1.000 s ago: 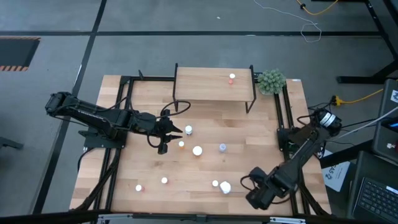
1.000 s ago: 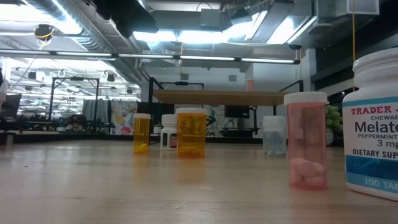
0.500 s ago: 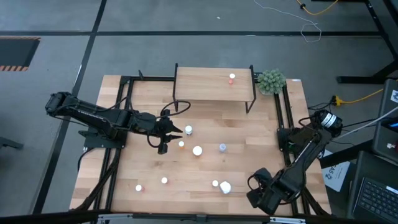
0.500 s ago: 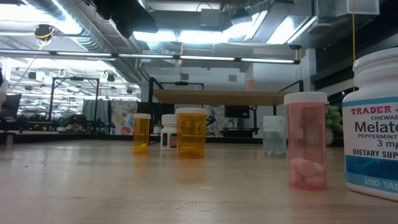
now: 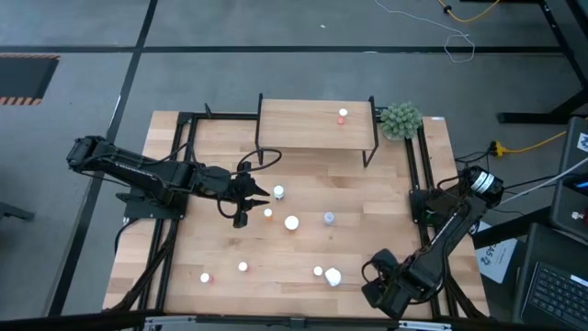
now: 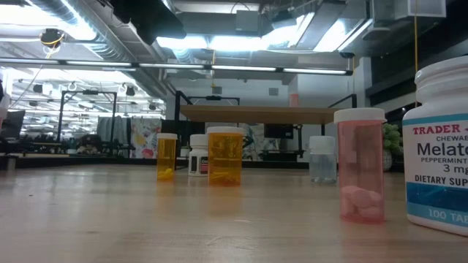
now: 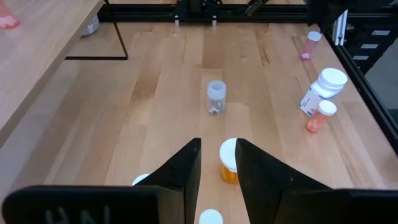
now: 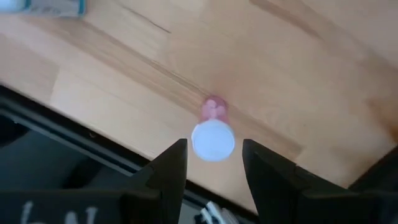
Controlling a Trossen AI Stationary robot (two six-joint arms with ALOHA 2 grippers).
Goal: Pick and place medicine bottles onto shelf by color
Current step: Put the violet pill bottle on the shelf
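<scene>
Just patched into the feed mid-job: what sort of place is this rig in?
Probably an open-plan lab or workshop: exposed ceiling ducts with strip lights, loose cables on a grey floor, and a laptop beside the wooden table.

The wooden table (image 5: 211, 248) carries scattered medicine bottles (image 5: 291, 222) and a potted plant (image 5: 401, 119), while the shelf (image 5: 303, 129) bears one pink bottle (image 5: 343, 115).

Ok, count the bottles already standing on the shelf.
1: a pink bottle stands near the right end of the shelf. Nothing hides the shelf's top from above.
</scene>
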